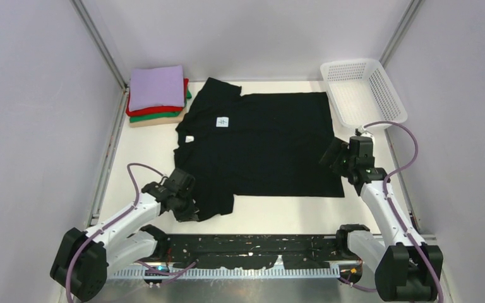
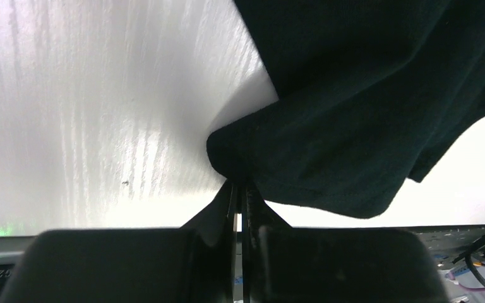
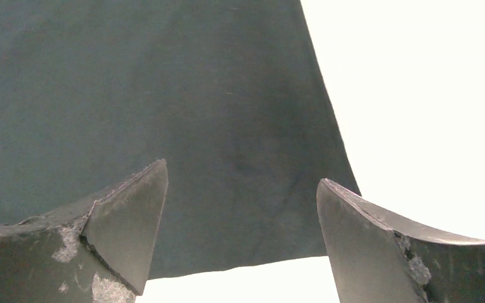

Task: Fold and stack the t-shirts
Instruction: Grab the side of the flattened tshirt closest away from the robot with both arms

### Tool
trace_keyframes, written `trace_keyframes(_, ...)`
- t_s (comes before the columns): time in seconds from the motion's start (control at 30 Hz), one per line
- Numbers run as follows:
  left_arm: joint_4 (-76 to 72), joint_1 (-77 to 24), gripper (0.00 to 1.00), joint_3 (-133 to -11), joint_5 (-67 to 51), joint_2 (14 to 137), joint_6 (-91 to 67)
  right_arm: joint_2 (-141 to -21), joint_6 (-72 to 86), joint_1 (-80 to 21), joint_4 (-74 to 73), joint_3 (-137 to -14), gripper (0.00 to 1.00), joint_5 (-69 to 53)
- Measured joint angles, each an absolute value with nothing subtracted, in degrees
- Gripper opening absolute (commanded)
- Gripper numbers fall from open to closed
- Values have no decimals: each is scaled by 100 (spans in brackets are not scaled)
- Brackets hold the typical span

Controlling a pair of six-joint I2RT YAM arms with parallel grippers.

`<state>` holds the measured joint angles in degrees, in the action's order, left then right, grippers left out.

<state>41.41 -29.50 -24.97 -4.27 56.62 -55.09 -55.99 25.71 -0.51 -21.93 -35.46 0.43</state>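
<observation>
One black t-shirt [image 1: 265, 142] lies spread, unfolded, on the bench [image 1: 151, 148] left of the basket [image 1: 363, 91]; four folded shirts [image 1: 158, 95] are stacked farther left. Left pincer [image 2: 237, 184] is clamped on its sleeve; right pincer [image 3: 241, 172], jaws apart, hovers over the basket-side hem.

Top view: even overhead light, sharp, faint soft shadows. Wrist views blow the table [image 3: 417, 95] out to white (right one worst); black t-shirt [image 2: 366, 95] loses detail, left gripper [image 2: 239, 192] housing blurred.
</observation>
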Motion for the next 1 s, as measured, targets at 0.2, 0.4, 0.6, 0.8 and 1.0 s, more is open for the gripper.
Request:
trace_keyframes(0.2,4766,-2971,0,-2497,-351,5190,-5461,-4998,2932,412,-2838,-3179,96,451)
trace_keyframes(0.4,5157,-2995,0,-2458,-515,4600,-5463,-4121,3417,462,-3612,-2860,99,757)
trace_keyframes(0.6,5310,-3000,0,-2329,-773,4447,-5465,-3903,3765,462,-4032,-2512,87,744)
trace_keyframes(0.8,5367,-3000,0,-2324,-858,4335,-5463,-4252,3964,462,-4014,-2206,71,628)
trace_keyframes(1.0,5389,-3000,0,-2324,-871,4335,-5463,-4392,4069,462,-3835,-2091,59,596)
